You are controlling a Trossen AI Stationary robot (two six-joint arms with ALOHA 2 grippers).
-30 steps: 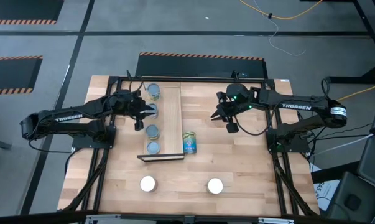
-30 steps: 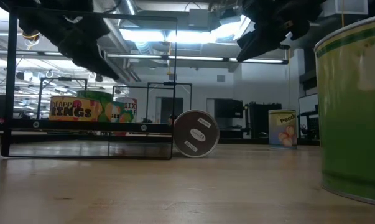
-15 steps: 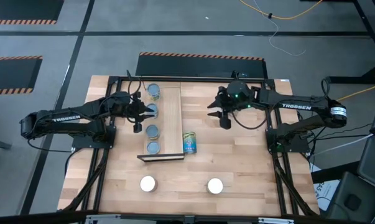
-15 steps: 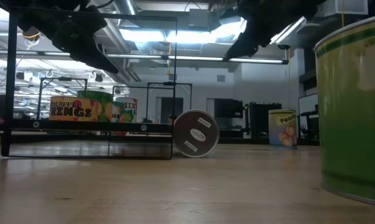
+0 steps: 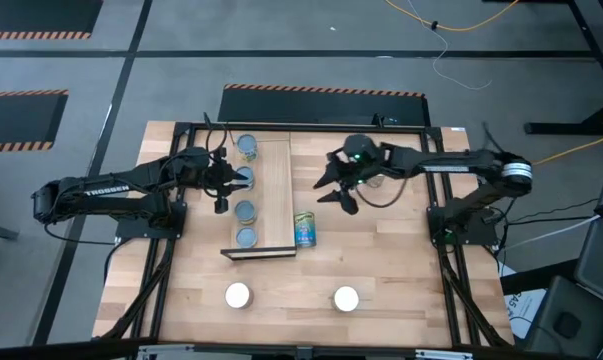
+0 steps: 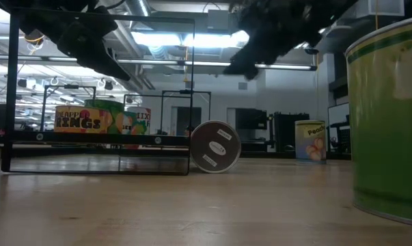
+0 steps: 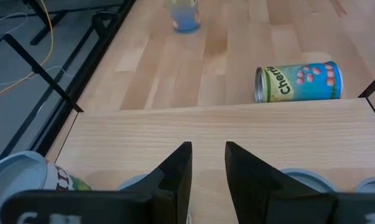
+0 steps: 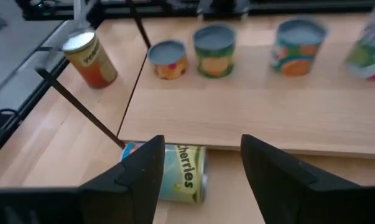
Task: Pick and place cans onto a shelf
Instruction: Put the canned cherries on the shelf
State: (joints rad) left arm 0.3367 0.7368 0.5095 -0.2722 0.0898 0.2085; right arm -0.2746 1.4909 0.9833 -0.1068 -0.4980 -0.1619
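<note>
The right tool (image 5: 333,186) has opened and moved toward the shelf (image 5: 276,195).

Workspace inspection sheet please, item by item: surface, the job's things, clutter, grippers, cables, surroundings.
Surface: light wood table, framed by black rails.
Job's things: shelf holds four upright cans along its left side; a cherries can lies on its side against the shelf's right edge; two white-topped cans stand near the front edge.
Clutter: nothing seen.
Grippers: left gripper above the shelf's can row, fingers apart, holding nothing; right gripper open, empty, above the bare table right of the shelf, pointed toward the cherries can.
Cables: yellow and white cables on the floor behind the table.
Surroundings: grey floor with striped hazard markings; a lit room beyond in the low view.
</note>
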